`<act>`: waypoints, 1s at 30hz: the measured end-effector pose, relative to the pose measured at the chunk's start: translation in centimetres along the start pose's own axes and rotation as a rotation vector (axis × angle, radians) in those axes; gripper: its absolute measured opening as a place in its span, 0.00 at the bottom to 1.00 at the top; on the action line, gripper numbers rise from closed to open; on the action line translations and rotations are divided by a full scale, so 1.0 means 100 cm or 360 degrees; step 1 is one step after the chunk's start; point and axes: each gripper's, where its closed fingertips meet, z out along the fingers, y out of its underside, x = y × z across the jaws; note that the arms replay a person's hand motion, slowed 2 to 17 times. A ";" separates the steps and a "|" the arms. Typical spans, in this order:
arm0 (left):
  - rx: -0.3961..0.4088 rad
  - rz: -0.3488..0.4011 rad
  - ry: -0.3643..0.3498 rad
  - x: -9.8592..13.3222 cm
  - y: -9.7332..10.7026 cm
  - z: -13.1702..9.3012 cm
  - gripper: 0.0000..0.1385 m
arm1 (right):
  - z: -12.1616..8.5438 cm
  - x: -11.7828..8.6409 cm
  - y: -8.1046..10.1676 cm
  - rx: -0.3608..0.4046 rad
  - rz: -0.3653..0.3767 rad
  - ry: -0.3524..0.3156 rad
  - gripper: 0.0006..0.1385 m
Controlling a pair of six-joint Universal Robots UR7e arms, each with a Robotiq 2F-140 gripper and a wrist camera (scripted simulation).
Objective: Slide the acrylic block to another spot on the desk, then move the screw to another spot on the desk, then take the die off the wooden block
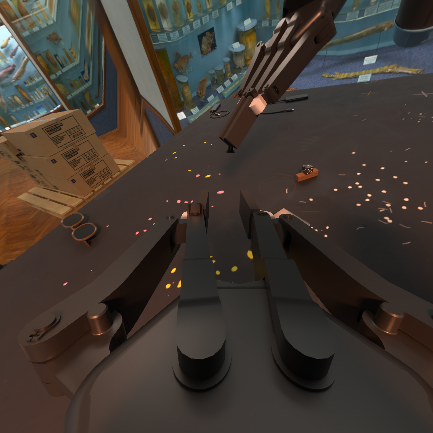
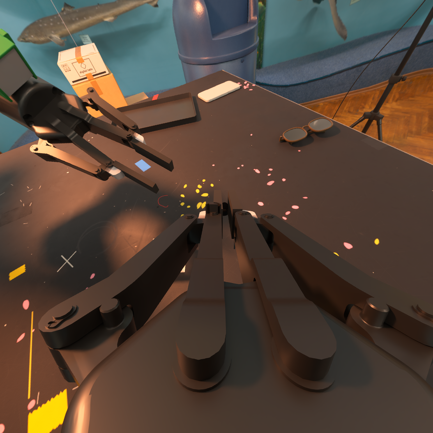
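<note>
My right gripper (image 2: 224, 196) is shut on a small dark screw (image 2: 225, 206). In the left wrist view it (image 1: 228, 141) comes down from the top with the screw (image 1: 230, 148) sticking out below its tips, at or just above the dark desk (image 1: 328, 140). A black die (image 1: 307, 169) sits on a small wooden block (image 1: 312, 175) to the right. My left gripper (image 1: 224, 199) is open and empty above the desk. In the right wrist view it (image 2: 164, 177) shows at left, with a light blue square piece (image 2: 143, 165) seen between its fingers; I cannot tell if that is the acrylic block.
Glasses (image 1: 79, 226) lie near the desk's left edge. A shallow tray (image 2: 164, 110) and a white slab (image 2: 219, 91) sit at one end. Cables (image 1: 219, 111) and a hub (image 1: 296, 97) lie at the other end. Stacked boxes (image 1: 61, 150) stand off the desk.
</note>
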 end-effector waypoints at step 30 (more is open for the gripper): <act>-0.0048 -0.0033 0.0367 0.065 -0.023 0.045 0.28 | -0.091 -0.009 0.075 -0.0006 0.0108 0.0335 0.05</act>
